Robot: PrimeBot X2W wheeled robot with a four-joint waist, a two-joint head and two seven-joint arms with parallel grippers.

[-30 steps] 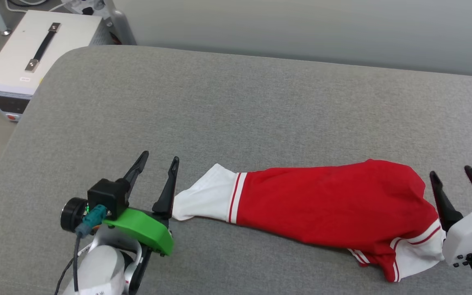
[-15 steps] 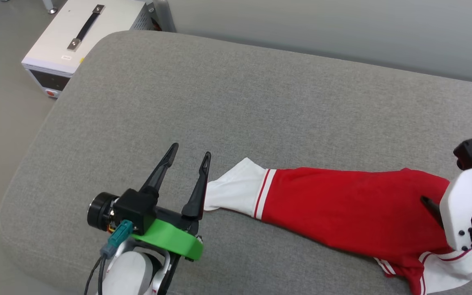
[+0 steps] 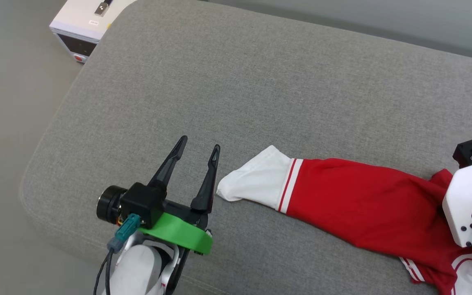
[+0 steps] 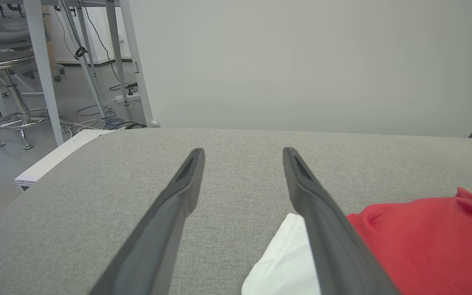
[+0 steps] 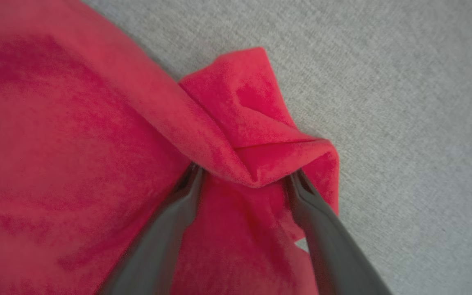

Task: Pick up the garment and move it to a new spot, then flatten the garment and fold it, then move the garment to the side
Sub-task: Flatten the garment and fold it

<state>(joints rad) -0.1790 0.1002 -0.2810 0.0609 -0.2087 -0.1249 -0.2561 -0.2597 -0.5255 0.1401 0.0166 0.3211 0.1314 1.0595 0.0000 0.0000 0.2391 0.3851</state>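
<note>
The garment (image 3: 355, 205) lay bunched in a long roll on the cushion's (image 3: 219, 73) near right, neither flattened nor folded. The left gripper (image 3: 200, 142) gaped empty beside its sleeve (image 3: 256, 180). The right gripper (image 5: 245, 171) straddled a red fold, spread wide and not yet gripping it.

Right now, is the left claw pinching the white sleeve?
No, the open left gripper holds nothing; the garment's white sleeve lies beside it.

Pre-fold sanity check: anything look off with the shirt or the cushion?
The shirt isn't flat: it lies bunched in a long roll across the grey cushion, one white sleeve poking out beside the open left gripper. At the other end a red fold humps up between the fingers of the open right gripper. No damage visible.
</note>
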